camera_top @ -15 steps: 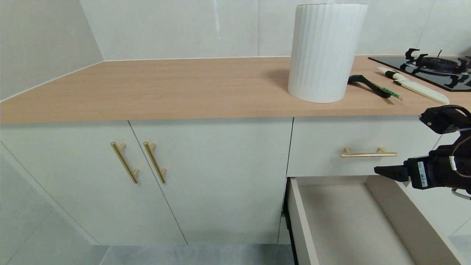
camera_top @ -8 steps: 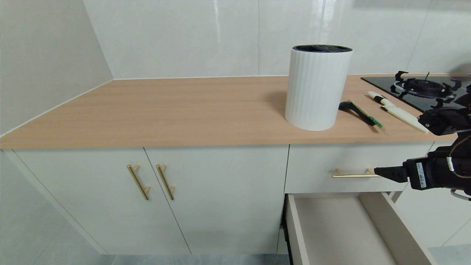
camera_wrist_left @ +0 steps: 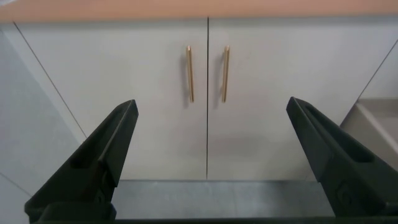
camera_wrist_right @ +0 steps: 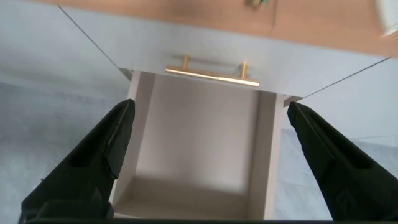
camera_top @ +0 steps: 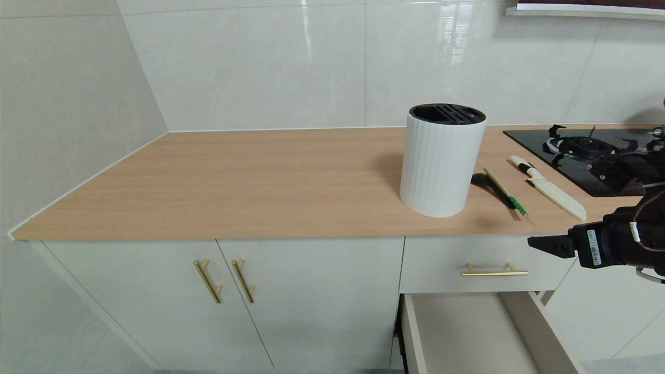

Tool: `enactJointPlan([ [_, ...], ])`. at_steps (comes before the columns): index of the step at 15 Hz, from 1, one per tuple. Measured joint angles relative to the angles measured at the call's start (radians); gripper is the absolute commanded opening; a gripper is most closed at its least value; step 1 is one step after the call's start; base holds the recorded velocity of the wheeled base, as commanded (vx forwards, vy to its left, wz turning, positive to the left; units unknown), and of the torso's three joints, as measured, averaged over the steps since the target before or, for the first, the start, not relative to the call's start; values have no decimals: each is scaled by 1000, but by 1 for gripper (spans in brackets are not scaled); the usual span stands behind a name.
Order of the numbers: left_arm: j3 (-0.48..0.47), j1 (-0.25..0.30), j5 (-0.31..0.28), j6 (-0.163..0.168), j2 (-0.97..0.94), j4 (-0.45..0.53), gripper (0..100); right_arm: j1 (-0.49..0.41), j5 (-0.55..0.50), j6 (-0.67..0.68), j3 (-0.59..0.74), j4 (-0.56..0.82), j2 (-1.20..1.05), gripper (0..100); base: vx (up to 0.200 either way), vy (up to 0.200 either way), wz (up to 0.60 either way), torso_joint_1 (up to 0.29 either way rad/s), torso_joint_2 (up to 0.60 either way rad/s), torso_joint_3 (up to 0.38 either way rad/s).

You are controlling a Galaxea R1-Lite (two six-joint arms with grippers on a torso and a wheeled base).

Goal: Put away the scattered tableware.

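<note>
The right tool (camera_wrist_right: 211, 162) is wide open and holds nothing. Its two dark fingers (camera_wrist_right: 93, 165) stand far apart and touch nothing. Between them, lower down, is the open drawer (camera_wrist_right: 142, 155), with a gold handle (camera_wrist_right: 211, 73) on the shut drawer above it. In the head view this tool sits at the right edge of the frame, in front of the desk's edge and above the open drawer.

The left tool (camera_wrist_left: 211, 162) is wide open too, and its grip is bare. It faces two white doors (camera_wrist_left: 155, 106) with two gold bars side by side.

The desk (camera_top: 260, 182) is brown wood and runs across the middle of the head view. A tall white holder (camera_top: 440, 161) with a black slotted top stands upright on it, right of the middle. Just right of the holder lies a black thing (camera_top: 486, 183), partly hidden behind it. A thin stick (camera_top: 506, 192) with a green end lies across it. A little further right lies a knife (camera_top: 548, 188) with a pale blade, flat on the desk, apart from the stick. A black stove (camera_top: 582, 150) sits at the far right, near the knife.
</note>
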Motion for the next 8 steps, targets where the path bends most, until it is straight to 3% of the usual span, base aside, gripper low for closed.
enactJointPlan([
  [3,0,0,0,0,0,0,100,0,0,-17,0,-2,3,100,0,0,0,152,-315,-172],
  [6,0,0,0,0,0,0,100,-5,-2,-22,-25,-15,29,100,0,0,0,26,-52,-26],
  [8,0,0,0,0,0,0,100,-19,-14,-21,-122,-14,94,100,0,0,0,0,0,0],
])
